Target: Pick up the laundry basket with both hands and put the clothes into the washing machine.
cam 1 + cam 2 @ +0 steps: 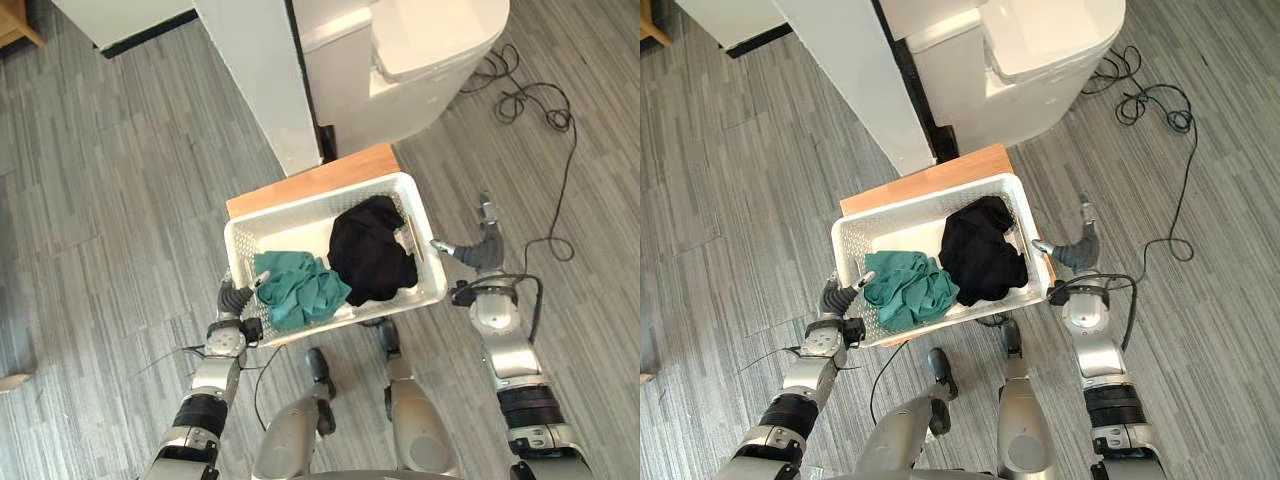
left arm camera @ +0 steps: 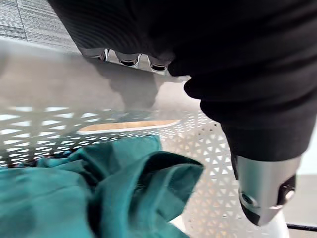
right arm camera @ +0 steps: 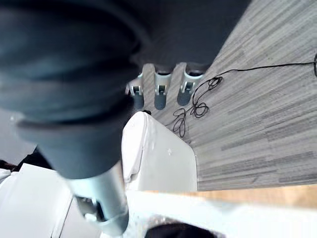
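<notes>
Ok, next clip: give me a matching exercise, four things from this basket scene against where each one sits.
Things:
1. green cloth
2. black cloth
3. laundry basket
4. right hand

Places:
A. on the wooden stand
B. beside the basket's right end
C. in the basket's left half
D. in the basket's right half

Pairs: 1-C; 2-D; 3-A; 4-B

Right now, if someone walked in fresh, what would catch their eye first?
A white laundry basket on a wooden stand sits centre, holding a teal garment on its left and a black garment on its right. The left hand and the open right hand flank its ends, and a white washing machine stands beyond it.
</notes>
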